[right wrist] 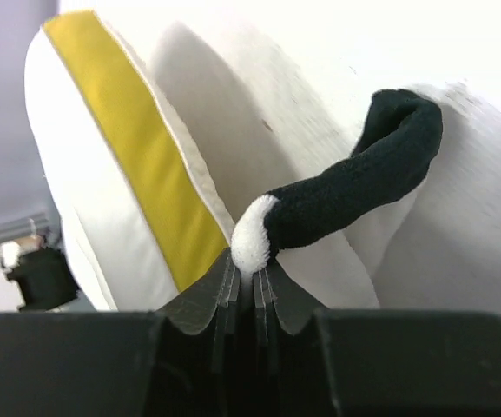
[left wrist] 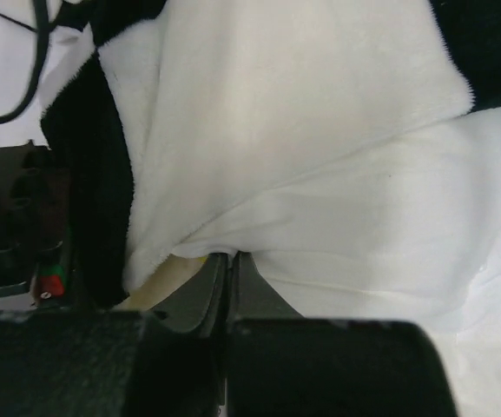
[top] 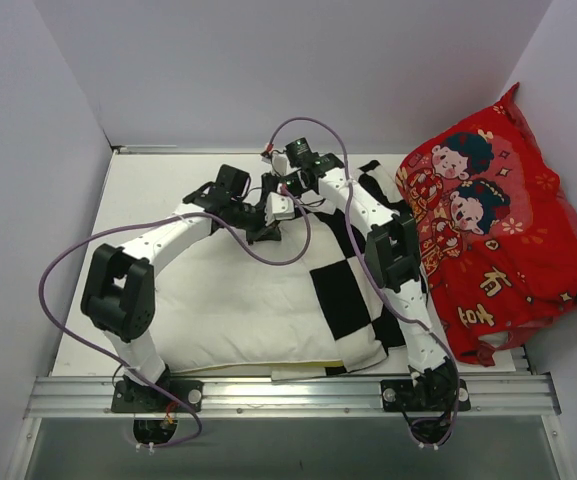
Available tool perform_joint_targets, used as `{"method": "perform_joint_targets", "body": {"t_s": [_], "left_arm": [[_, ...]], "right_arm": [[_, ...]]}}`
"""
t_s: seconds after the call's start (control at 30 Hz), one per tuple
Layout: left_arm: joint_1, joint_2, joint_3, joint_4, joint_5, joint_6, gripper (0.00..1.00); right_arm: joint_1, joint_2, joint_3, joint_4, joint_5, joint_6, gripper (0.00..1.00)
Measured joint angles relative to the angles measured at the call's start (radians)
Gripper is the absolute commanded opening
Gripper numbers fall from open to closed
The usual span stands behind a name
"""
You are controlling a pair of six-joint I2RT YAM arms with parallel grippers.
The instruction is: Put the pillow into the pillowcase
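Observation:
The cream-white pillow [top: 228, 300] lies across the middle of the table. The black and white checkered pillowcase [top: 346, 290] covers its right end. Both grippers meet at the pillow's far edge. My left gripper [top: 266, 228] is shut on the smooth pillow, with the plush edge of the pillowcase [left wrist: 267, 130] right beside it in the left wrist view. My right gripper [top: 282, 203] is shut on a black and white strip of the pillowcase's edge [right wrist: 354, 182]. It holds the strip up beside the pillow's yellow edge band [right wrist: 137, 148].
A large red cartoon-printed cushion [top: 498, 230] leans against the right wall, close to my right arm. A metal rail [top: 288, 392] runs along the near edge. Grey walls close in the back and both sides.

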Motion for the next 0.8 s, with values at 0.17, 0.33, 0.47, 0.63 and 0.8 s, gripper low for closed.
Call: {"method": "perform_joint_targets", "body": {"t_s": [0.17,0.33,0.47,0.63,0.8], "left_arm": [[0.074,-0.071,-0.08,0.087,-0.001,-0.094,0.0],[0.219,-0.037,-0.121,0.171,-0.03,-0.227,0.0],[0.332,0.081,-0.088,0.226,-0.12,-0.341,0.0],[0.417,0.216,0.02,0.275,-0.266,-0.469,0.21],[0.457,0.17,0.032,0.299,-0.236,-0.489,0.71]], "right_arm": [[0.008,0.014,0.048,0.1,0.029,0.124,0.34],[-0.014,0.018,0.131,0.253,0.108,0.177,1.0],[-0.045,-0.062,0.063,0.317,0.177,0.159,1.0],[-0.132,-0.285,-0.159,0.32,0.22,0.099,0.91],[-0.222,-0.602,-0.483,0.233,0.259,0.056,0.71]]}}
